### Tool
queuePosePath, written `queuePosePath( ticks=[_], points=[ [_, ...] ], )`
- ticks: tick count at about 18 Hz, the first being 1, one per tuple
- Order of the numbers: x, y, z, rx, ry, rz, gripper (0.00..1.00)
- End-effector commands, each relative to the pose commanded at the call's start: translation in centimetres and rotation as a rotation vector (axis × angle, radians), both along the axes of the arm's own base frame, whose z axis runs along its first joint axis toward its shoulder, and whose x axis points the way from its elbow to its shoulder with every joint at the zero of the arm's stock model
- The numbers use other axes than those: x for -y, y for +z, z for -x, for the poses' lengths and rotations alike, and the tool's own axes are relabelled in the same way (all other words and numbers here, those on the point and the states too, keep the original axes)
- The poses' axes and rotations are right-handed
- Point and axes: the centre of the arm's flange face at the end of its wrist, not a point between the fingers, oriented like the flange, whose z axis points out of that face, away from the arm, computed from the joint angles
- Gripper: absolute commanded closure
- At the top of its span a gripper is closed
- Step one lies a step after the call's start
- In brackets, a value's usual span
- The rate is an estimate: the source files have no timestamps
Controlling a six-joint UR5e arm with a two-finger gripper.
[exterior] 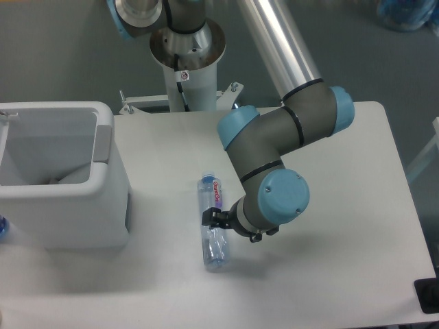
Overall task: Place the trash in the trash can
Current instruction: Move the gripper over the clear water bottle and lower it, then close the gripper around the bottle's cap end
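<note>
OBJECT: crushed clear plastic bottle [212, 221], blue cap, purple-pink label; lies mid-desk, nearer the front edge | AXIS: long axis runs rear-to-front; cap end at the rear | HANDLING: judged light, springy, slippery; grip across the mid-body | JAWS [215, 218]: at the bottle's middle; opening cannot be told | TARGET: large white boxy plastic bin [65, 185], left desk edge

Tool [218, 221] jaws — visible beside the wrist
</note>
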Motion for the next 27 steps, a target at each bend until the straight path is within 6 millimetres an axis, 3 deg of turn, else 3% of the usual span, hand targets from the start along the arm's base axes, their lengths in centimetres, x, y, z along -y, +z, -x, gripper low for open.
queuePosePath(
  ticks=[7, 14, 27],
  points=[
    [-1.6, -0.8, 0.9, -0.012, -0.003, -0.001, 0.0],
    [-2.0, -4.3, 1.5, 0.006, 0.002, 0.035, 0.0],
    [-4.5, -8.0, -1.0, 0.006, -0.046, 0.039, 0.0]
  ],
)
